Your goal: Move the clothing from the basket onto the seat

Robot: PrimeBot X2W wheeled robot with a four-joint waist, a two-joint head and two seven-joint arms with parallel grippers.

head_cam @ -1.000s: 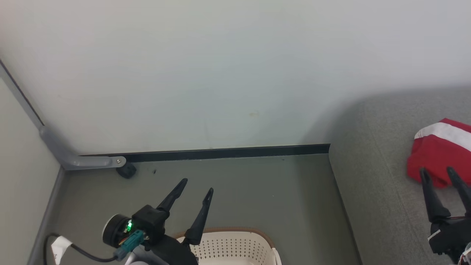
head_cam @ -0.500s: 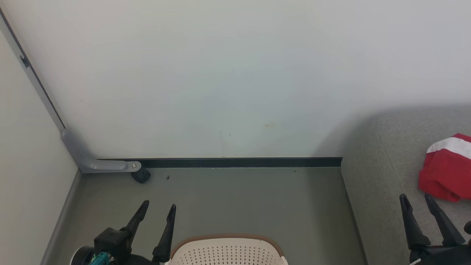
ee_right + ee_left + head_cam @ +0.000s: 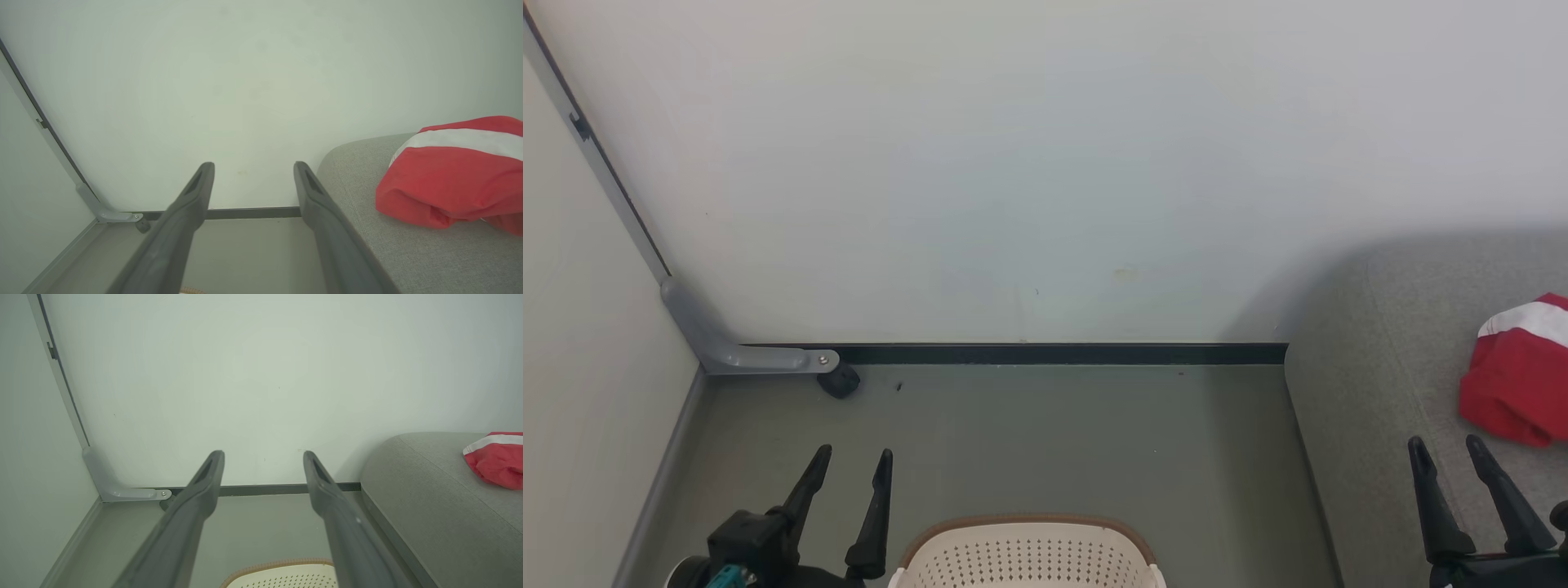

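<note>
Clothing (image 3: pixel 1515 384), red with a white stripe, lies bunched on the grey seat (image 3: pixel 1372 425). Left gripper (image 3: pixel 856 452) beside the basket (image 3: pixel 1029 559) and right gripper (image 3: pixel 1444 441) over the seat's edge hold nothing, jaws spread.

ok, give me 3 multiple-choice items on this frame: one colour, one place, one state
1. The basket rim is:
A brown
B blue
C black

2. The red garment lies:
A in the basket
B on the sofa
C held aloft

3. The left tool is:
A shut on cloth
B open, empty
C shut, empty

Key:
1 A, a brown band runs above the cream perforated wall.
2 B, it rests on the grey upholstery, clear of both tools.
3 B, its jaws stand apart with nothing between them.
</note>
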